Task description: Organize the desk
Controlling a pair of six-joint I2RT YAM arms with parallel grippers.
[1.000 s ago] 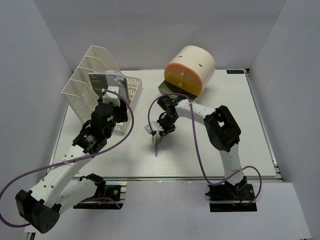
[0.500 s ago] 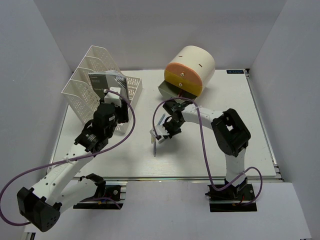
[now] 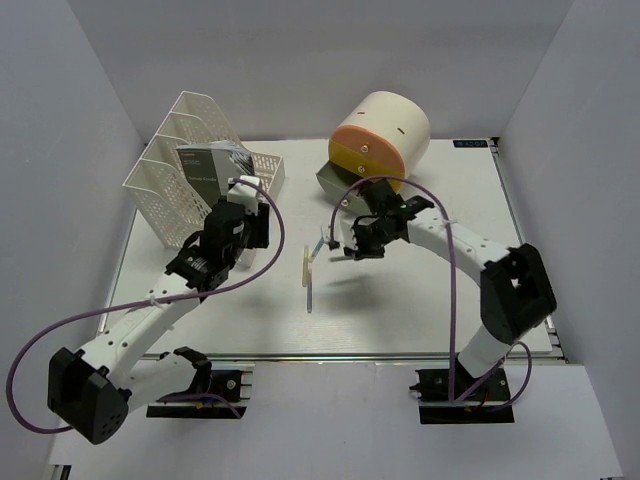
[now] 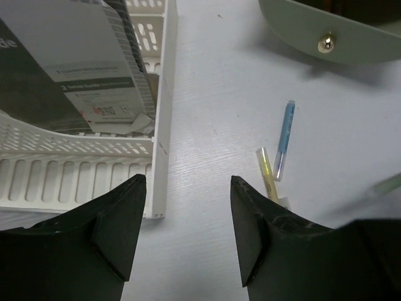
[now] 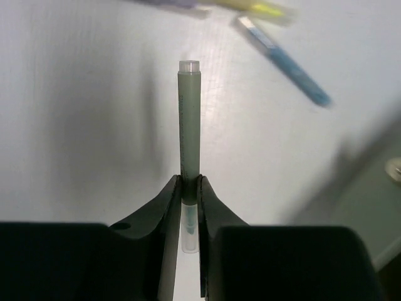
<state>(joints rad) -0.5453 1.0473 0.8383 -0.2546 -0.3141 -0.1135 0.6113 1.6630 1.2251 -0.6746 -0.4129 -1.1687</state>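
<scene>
**Green pen came off the desk, bound for the drawer**

Nearest the arm bases, the desk (image 3: 430,300) lay flat and white between the grey walls, its front rail just ahead of the mounts. Above its left half the left gripper (image 4: 188,191) had drifted a little forward and to the right over the last second. Its fingers were spread wide with nothing between them, hovering beside the corner of the mesh file rack (image 4: 81,166).

At the middle of the desk, a yellow highlighter (image 4: 268,177) and a blue pen (image 4: 284,139) lay side by side, close enough that they may have touched. They had not moved.

The real change was just beyond them. A second earlier the right arm had crouched over that cluster. Now it had stretched out, its elbow swung wide to the right. The right gripper (image 5: 190,182) had risen off the surface with a green pen (image 5: 189,119) pinched near one end, the barrel jutting straight out past the fingertips.

Farther back the open drawer (image 4: 326,31) stuck out from the foot of the cream drawer unit (image 3: 380,140). At the far left the rack already held a booklet (image 3: 205,165).

One pen was likely about to be stowed in that drawer, with three left to collect.
</scene>
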